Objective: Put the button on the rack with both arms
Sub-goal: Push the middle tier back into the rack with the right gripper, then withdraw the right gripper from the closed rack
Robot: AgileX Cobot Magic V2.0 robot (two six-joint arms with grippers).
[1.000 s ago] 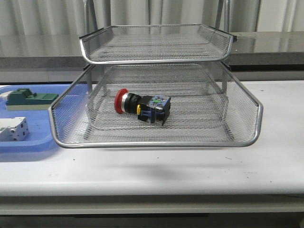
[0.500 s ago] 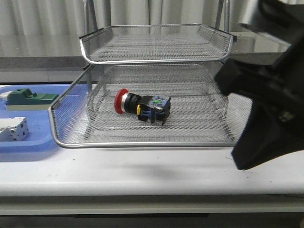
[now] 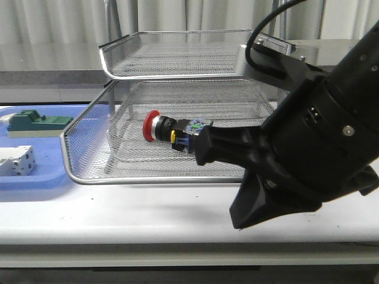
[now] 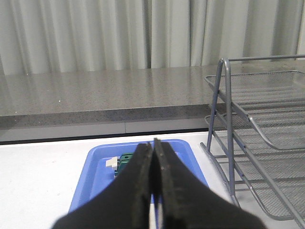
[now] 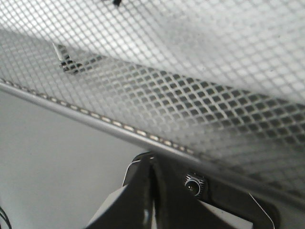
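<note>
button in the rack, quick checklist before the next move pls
1. Button inside the rack lower tray: ok, lying on its side on the mesh.
2. Button free of any end effector: ok, nothing grips it.
3. Left end effector shut and empty: ok, facing the blue tray.
4. Right end effector shut: ok, close to the rack rim.
5. Right arm clear of the rack: cannot tell, it covers the tray's right corner.
6. Button's rear end visible: not ok, the arm overlaps it.

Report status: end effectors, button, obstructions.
Left end effector shut, empty, facing the blue tray. Right end effector shut, empty, close to the rack front rim. Button lying on its side in the lower tier. Right arm partly blocks front view.
</note>
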